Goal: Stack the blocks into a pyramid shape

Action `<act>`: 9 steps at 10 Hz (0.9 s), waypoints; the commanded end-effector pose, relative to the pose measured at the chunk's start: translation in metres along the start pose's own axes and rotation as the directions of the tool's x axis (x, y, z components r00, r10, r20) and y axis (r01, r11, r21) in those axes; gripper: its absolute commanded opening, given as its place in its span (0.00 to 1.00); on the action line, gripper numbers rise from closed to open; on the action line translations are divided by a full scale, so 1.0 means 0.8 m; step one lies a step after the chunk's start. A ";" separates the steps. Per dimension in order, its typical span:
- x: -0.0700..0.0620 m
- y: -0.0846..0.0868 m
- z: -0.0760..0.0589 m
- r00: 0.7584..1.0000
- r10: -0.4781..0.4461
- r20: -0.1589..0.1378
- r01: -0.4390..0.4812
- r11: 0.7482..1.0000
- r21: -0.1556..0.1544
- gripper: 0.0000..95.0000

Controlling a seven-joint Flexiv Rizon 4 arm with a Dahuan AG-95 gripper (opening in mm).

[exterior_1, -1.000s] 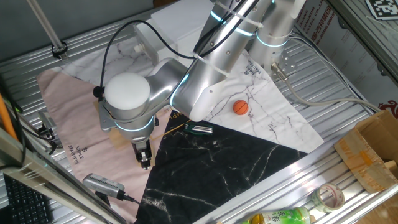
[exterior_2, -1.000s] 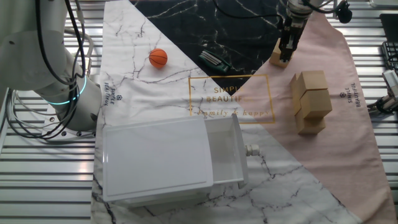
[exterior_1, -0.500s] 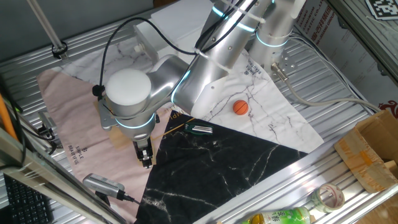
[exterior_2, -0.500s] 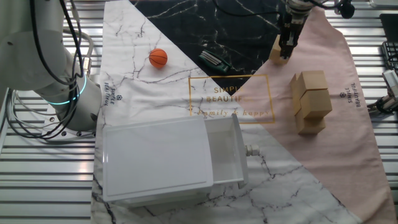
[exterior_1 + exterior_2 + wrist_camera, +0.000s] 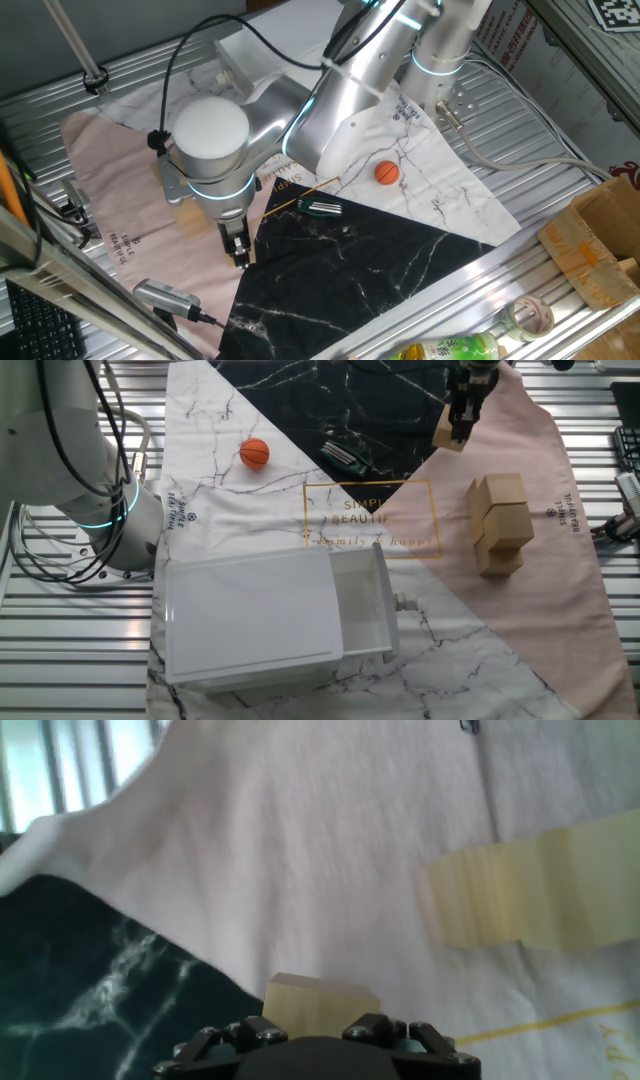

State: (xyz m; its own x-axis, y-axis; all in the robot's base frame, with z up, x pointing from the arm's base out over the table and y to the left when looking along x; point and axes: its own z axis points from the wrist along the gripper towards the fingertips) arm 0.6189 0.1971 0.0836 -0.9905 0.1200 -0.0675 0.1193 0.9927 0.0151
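On the ribbed metal table (image 5: 620,660) lies a cloth in three patches: white marble (image 5: 215,490), black marble (image 5: 390,405) and pale pink (image 5: 560,590), with a gold-framed print (image 5: 370,520) at the centre. A white drawer box with its drawer open stands on the white patch, an orange ball (image 5: 254,453) farther along it, and a small dark tool (image 5: 345,455) at the black patch's edge. Cables (image 5: 210,60) trail over the table; a cardboard box (image 5: 600,245) and a bottle (image 5: 455,348) sit at one side.

The gripper (image 5: 462,422) points down over the border of the pink and black patches, its fingers (image 5: 240,250) closed on one wooden block (image 5: 449,430), which hangs clear of the cloth. The hand view shows this block (image 5: 320,1005) between the fingertips, with the block stack blurred beyond it. The stack of blocks (image 5: 503,522) stands well apart on the pink patch.

Compared with a second earlier, the held block sits higher and has drawn away from the cloth; the stack, ball and drawer box are unmoved.
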 end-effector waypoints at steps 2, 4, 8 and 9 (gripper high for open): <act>-0.006 0.018 -0.017 0.998 -0.061 -0.007 0.061 0.998 -0.003 0.00; -0.009 0.025 -0.023 0.993 -0.118 -0.007 0.118 0.993 0.001 0.00; -0.014 0.011 -0.044 0.985 -0.174 -0.008 0.174 0.985 0.008 0.00; -0.017 0.002 -0.057 0.984 -0.178 -0.015 0.178 0.984 0.003 0.00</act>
State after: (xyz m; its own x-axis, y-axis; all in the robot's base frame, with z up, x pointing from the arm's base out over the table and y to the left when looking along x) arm 0.6288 0.1932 0.1329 -0.9964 -0.0624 -0.0576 -0.0625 0.9980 -0.0006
